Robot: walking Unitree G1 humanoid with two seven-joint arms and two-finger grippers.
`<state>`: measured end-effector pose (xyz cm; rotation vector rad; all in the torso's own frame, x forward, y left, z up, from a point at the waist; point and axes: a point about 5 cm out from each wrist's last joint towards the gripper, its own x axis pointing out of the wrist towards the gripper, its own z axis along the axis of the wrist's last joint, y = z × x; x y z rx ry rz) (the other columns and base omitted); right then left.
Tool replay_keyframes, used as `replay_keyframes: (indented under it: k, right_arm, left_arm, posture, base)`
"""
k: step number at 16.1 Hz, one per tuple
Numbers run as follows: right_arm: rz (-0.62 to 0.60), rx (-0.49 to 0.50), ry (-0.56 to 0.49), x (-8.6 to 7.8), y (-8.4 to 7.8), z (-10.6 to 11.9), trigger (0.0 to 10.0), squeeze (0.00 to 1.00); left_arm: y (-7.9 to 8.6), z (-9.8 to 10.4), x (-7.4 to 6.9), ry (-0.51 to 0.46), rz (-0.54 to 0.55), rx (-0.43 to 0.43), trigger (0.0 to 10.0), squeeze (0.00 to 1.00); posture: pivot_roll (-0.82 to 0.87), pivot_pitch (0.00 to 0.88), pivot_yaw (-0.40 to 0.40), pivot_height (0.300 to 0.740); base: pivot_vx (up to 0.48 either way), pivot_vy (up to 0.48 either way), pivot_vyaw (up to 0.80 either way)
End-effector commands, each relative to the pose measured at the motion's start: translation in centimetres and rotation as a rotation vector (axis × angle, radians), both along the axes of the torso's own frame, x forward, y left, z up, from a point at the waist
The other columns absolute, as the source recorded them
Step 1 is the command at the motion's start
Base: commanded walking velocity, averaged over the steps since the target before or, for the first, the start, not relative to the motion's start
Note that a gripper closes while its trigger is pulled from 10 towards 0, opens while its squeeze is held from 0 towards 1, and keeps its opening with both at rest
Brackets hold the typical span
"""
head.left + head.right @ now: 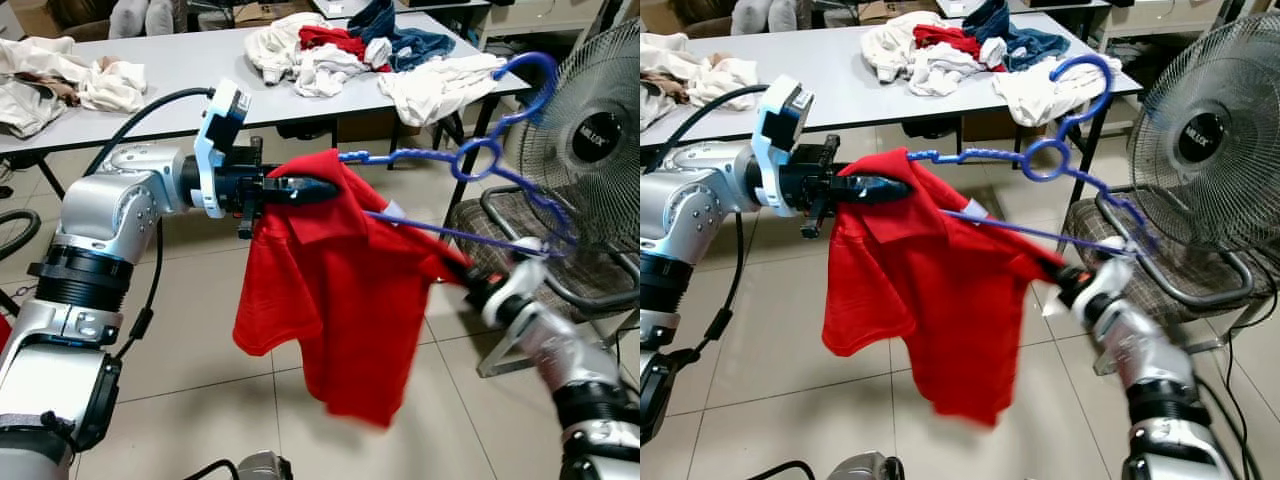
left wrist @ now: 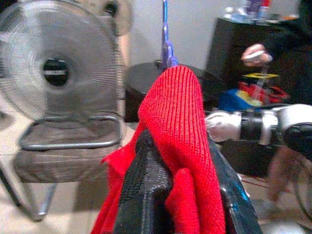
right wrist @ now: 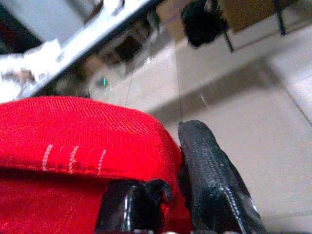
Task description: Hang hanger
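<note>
A red polo shirt hangs in the air between my two arms, over the tiled floor. A blue plastic hanger is partly pushed into it. Its hook points up toward the fan, and its lower bar runs out of the shirt to the right. My left gripper is shut on the shirt's upper left edge near the collar, with red cloth pinched between its fingers. My right gripper, blurred, is shut on the shirt's right shoulder, where its fingers clamp the red fabric.
A standing fan and a metal-framed chair stand close on the right, just behind the hanger. A grey table behind carries heaps of clothes. A person's hand is seen beyond my right arm in the left wrist view.
</note>
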<state>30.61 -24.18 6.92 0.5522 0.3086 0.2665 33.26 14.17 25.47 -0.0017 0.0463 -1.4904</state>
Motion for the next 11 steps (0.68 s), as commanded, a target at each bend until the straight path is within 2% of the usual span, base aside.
replay_keyframes:
  k: [1, 5, 6, 7, 9, 10, 11]
  right_arm:
    - [-0.266, 0.013, 0.108, -2.8, -5.4, -1.6, 0.0, 0.00]
    - [-0.363, 0.140, 0.020, -3.3, -7.0, -0.2, 0.0, 0.00]
    - [-0.387, 0.158, 0.008, -3.5, -7.7, 0.1, 0.0, 0.00]
    - [-0.426, 0.174, -0.022, -3.9, -8.9, 0.9, 0.0, 0.00]
    - [-0.427, 0.173, -0.039, -4.0, -9.1, 1.5, 0.0, 0.00]
    - [-0.425, 0.167, -0.056, -4.0, -9.4, 2.3, 0.0, 0.00]
    - [-0.411, 0.135, -0.060, -3.9, -9.6, 3.0, 0.0, 0.00]
  left_arm:
    - [3.4, 3.2, 0.1, -0.143, 0.134, -0.142, 0.0, 0.00]
    - [4.7, 2.1, 0.6, -0.128, 0.257, -0.200, 0.0, 0.00]
    - [5.0, 1.8, 0.6, -0.125, 0.288, -0.207, 0.0, 0.00]
    - [5.7, 0.9, 0.8, -0.128, 0.363, -0.219, 0.0, 0.00]
    - [5.9, 0.7, 0.8, -0.131, 0.390, -0.233, 0.0, 0.00]
    - [6.2, 0.4, 0.7, -0.131, 0.417, -0.268, 0.0, 0.00]
    - [6.4, 0.1, 0.6, -0.138, 0.431, -0.284, 0.0, 0.00]
  posture:
    - [0.02, 0.000, 0.091, 0.740]
    - [0.01, 0.000, 0.090, 0.740]
    - [0.01, 0.000, 0.088, 0.740]
    - [0.01, 0.000, 0.088, 0.740]
    - [0.01, 0.000, 0.089, 0.740]
    - [0.00, 0.000, 0.088, 0.740]
    - [0.00, 0.000, 0.086, 0.740]
  base:
    - [0.000, 0.000, 0.00]
    - [0.000, 0.000, 0.00]
    - [0.000, 0.000, 0.00]
    - [0.000, 0.000, 0.00]
    - [0.000, 0.000, 0.00]
    - [0.000, 0.000, 0.00]
    - [0.000, 0.000, 0.00]
